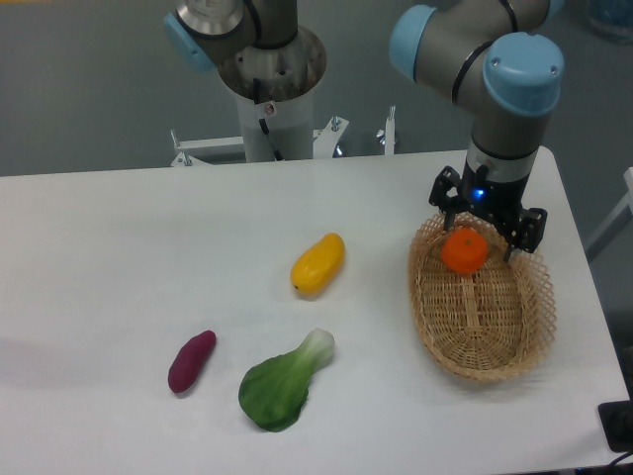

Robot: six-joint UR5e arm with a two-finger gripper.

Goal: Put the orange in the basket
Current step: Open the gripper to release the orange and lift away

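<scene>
The orange (465, 251) is a small round bright fruit lying inside the far end of the basket (482, 341), a large oval tan wicker basket at the right of the table. My gripper (481, 234) hangs well above and slightly behind the orange. It is open, with one finger on each side and neither touching the fruit. The arm's blue-capped wrist rises straight above it.
A yellow-orange elongated fruit (317, 264) lies mid-table. A purple sweet potato (191, 361) and a green leafy vegetable (283, 382) sit nearer the front left. The robot's base column (270, 94) stands behind the table's back edge. The table's right edge runs close to the basket.
</scene>
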